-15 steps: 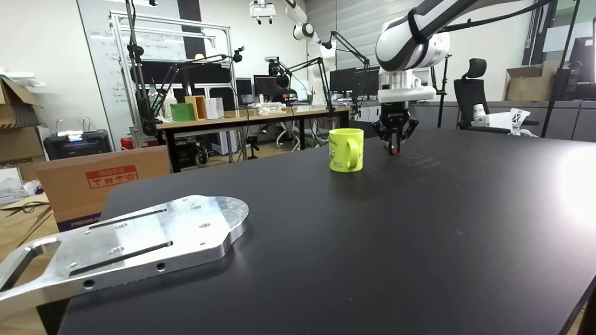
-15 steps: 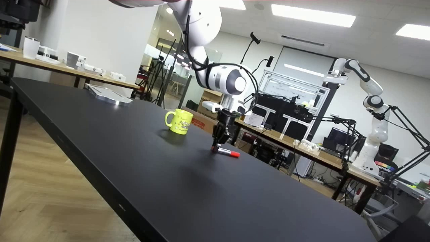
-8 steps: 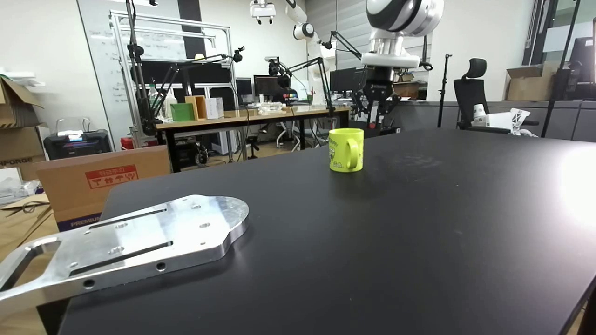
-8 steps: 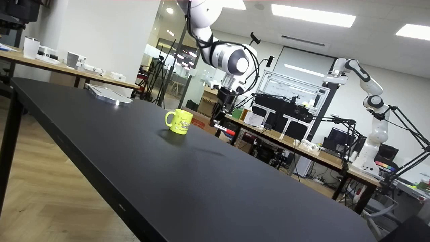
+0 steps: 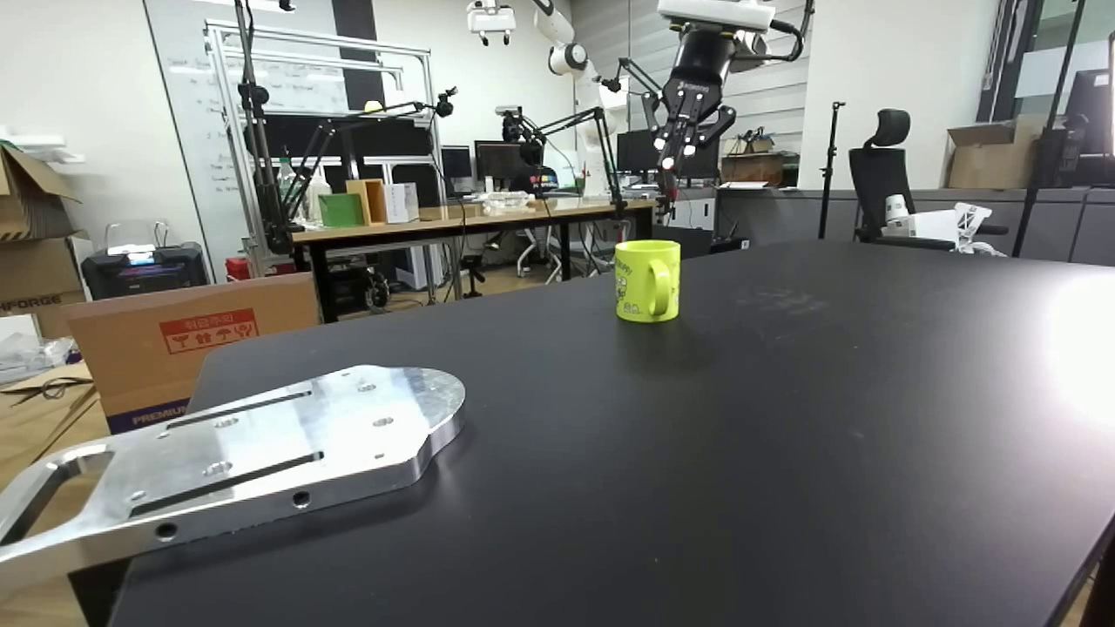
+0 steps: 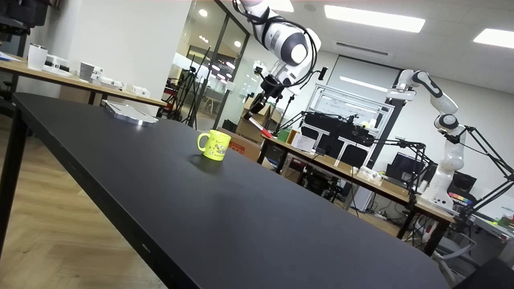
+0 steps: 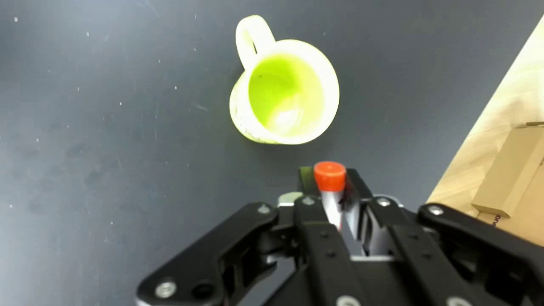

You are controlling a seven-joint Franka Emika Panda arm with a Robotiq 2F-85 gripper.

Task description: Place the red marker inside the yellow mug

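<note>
The fingers (image 7: 359,186) are clamped on the red marker (image 7: 330,182), held tilted, well clear of the desk (image 6: 249,224) and apart from the yellow mug (image 6: 217,145). The mug stands upright on the desk; in the wrist view, its handle (image 7: 255,29) is on the side away from the marker.

Both exterior views low across table (image 5: 697,479), wrist view down into mug (image 7: 282,91)

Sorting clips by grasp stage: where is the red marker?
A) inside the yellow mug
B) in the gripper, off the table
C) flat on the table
B: the wrist view shows the red marker pinched in the gripper, and an exterior view shows it clear of the black table.
</note>
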